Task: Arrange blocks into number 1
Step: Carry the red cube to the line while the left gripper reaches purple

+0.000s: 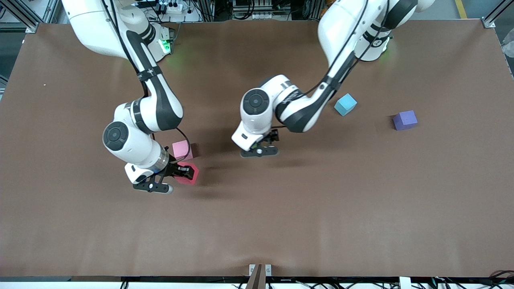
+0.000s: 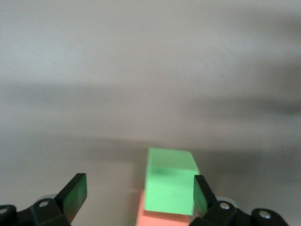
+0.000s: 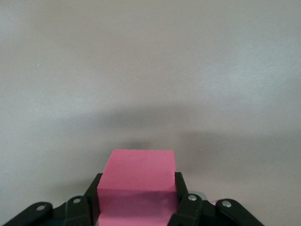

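Right end effector (image 1: 185,171) clamping red block (image 1: 188,178); left end effector (image 2: 136,195) spread over green block (image 2: 169,181)

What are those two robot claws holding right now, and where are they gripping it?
The right gripper clamps a pink-red foam cube by two facing sides. The left gripper, jaws open, holds nothing; a green foam cube sits between them.
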Robot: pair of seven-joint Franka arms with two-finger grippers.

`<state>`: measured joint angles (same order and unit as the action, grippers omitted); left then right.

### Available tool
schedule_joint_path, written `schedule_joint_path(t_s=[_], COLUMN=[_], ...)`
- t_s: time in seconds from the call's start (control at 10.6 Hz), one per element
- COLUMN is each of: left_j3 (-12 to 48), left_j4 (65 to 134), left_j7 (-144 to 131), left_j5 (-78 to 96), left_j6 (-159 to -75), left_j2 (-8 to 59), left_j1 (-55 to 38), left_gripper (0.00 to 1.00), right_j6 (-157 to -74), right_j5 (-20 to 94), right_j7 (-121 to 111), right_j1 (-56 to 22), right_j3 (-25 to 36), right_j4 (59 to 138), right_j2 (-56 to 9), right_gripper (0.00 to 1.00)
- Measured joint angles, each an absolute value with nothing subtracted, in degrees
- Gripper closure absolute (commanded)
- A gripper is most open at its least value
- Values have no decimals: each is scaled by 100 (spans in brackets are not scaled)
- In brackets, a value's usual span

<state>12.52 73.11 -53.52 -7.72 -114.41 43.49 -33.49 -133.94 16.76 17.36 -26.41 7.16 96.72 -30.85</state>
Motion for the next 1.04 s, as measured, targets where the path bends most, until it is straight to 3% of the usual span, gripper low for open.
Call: schedule_joint_path(t_s=[0.47,1.04], left_j3=[1236,1283], left_j4=[8416,10069], left_j7=[-5190,-4261], left_j5=[-836,-847], left_j6=[-11249,-11556], left_j2=[3308,2160], left_j1=[-1990,-624], left_gripper=[0,0], right_j6=[-13681,-13679], right_j5=[1676,1675], right_j7=[2541,2649], right_j1=[-3773,-4520], right_j3=[766,1154], right_j4=[9284,8691], right_j2=[-3566,-4049], right_gripper=[43,45])
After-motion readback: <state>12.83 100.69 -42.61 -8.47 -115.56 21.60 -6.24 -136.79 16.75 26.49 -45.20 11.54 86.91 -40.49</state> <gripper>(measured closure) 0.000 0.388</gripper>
